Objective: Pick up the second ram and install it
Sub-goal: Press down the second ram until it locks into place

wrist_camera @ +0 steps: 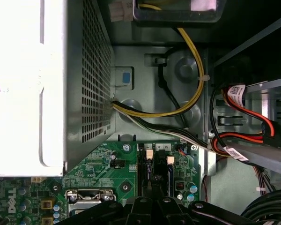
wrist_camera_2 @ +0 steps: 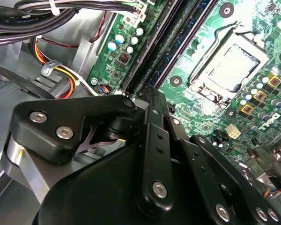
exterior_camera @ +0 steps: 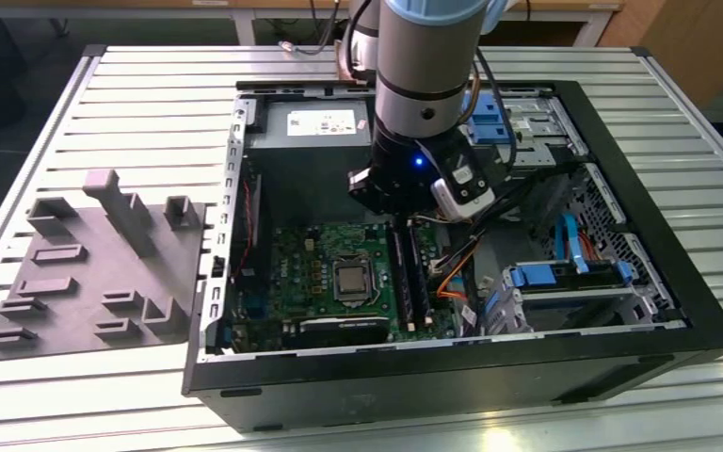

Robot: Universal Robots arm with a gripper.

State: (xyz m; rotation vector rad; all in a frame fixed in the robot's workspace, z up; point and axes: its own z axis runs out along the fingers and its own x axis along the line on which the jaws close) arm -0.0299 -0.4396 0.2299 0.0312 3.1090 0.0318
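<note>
exterior view: slim dark ram point(exterior_camera: 409, 273) upright, mobo slot

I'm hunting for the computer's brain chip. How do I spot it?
Look inside the open black metal computer case, at the green circuit board. It is the shiny silver square in a metal frame, beside long black slots.

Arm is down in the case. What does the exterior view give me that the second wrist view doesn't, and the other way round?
Exterior view alone: the whole open computer case on the slatted table, the grey fixture plate on the exterior view's left, and the arm reaching down over the slots. Second wrist view alone: the tool's black linkage close up, directly above the slots. Shared: the green motherboard, the CPU socket and the long memory slots.
</note>
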